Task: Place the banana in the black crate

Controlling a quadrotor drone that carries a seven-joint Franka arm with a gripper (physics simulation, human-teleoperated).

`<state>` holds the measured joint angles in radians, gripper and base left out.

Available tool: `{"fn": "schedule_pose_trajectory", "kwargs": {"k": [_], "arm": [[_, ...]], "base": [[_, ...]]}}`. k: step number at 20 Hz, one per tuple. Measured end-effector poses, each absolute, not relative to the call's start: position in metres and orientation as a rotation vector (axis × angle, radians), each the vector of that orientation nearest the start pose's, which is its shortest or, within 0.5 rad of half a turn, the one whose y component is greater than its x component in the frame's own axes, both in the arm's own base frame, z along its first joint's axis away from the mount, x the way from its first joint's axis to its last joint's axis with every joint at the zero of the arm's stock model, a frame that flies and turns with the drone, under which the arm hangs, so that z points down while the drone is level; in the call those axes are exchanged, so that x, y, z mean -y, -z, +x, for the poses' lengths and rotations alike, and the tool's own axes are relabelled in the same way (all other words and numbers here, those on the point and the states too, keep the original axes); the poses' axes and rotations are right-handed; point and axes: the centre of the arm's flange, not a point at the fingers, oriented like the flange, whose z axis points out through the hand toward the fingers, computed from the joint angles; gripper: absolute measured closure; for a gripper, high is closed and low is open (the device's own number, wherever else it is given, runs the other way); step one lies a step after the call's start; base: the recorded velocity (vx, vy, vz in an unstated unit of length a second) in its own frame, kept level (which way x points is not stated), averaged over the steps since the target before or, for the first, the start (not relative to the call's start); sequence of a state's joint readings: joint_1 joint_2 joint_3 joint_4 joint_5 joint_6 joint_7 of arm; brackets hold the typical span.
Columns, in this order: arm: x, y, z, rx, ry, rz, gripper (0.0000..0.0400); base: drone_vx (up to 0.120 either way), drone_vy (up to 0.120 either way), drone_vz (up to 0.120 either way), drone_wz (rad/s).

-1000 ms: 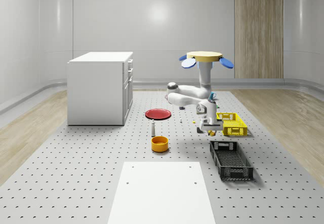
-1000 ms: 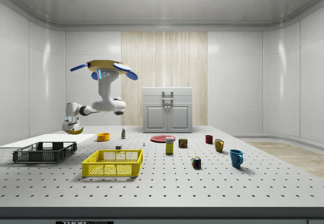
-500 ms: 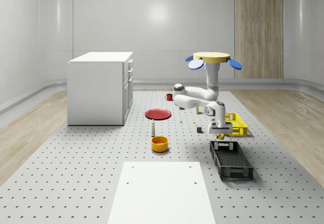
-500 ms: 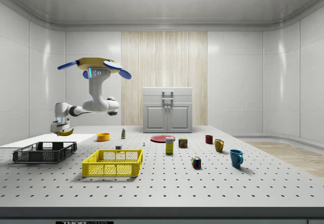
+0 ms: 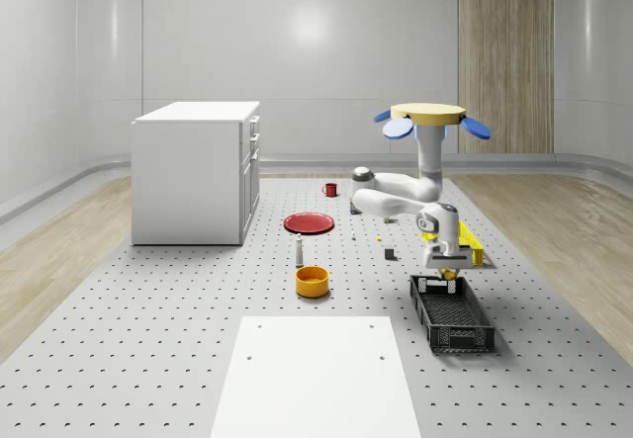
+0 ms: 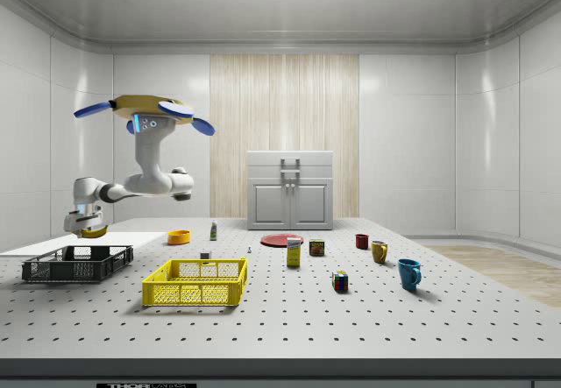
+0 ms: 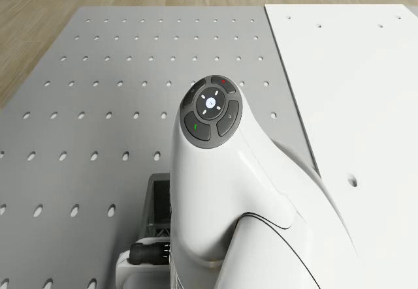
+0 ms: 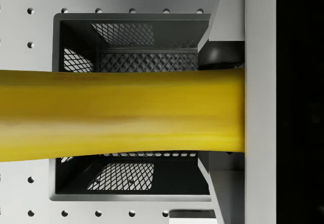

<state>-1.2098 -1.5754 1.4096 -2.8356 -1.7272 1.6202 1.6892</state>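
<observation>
The drone (image 5: 432, 117) hovers above the table near the yellow crate, its arm reaching down toward the black crate (image 5: 453, 311). The gripper (image 5: 446, 268) is shut on the yellow banana (image 5: 447, 274) and holds it just over the crate's far end. From the side, the banana (image 6: 92, 230) hangs in the gripper (image 6: 88, 227) a little above the black crate (image 6: 77, 264). In the wrist view the banana (image 8: 121, 115) lies across the open mesh crate (image 8: 126, 32) below, pinched between the fingers (image 8: 223, 57). The drone view looks down on the white arm (image 7: 222, 171).
A yellow crate (image 6: 196, 281) stands beside the black one. An orange bowl (image 5: 312, 280), a small bottle (image 5: 299, 251), a red plate (image 5: 310, 222) and a white cabinet (image 5: 196, 171) lie toward the whole-scene view's left. A white mat (image 5: 316, 374) covers the front. Mugs and cans (image 6: 379, 251) stand at the side view's right.
The drone and arm have carried the banana toward the whole-scene view's right and the side view's left, from beside the yellow crate to over the black crate. The grip has held.
</observation>
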Motion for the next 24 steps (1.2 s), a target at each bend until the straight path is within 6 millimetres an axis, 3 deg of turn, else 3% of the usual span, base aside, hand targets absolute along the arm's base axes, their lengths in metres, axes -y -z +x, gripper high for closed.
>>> {"fn": "schedule_pose_trajectory", "kwargs": {"k": [3,8,19,24], "arm": [[-0.004,-0.485,0.319,-0.003,-0.782,-0.004,0.0207],[-0.004,-0.485,0.319,-0.003,-0.782,-0.004,0.0207],[-0.004,-0.485,0.319,-0.003,-0.782,-0.004,0.0207],[-0.004,-0.499,0.319,-0.003,-0.782,-0.004,0.0207]], "base": [[0.12,0.107,0.0,0.0],[0.064,0.0,-0.024,0.0],[0.0,0.0,-0.12,0.0],[0.0,0.0,0.0,0.0]]}}
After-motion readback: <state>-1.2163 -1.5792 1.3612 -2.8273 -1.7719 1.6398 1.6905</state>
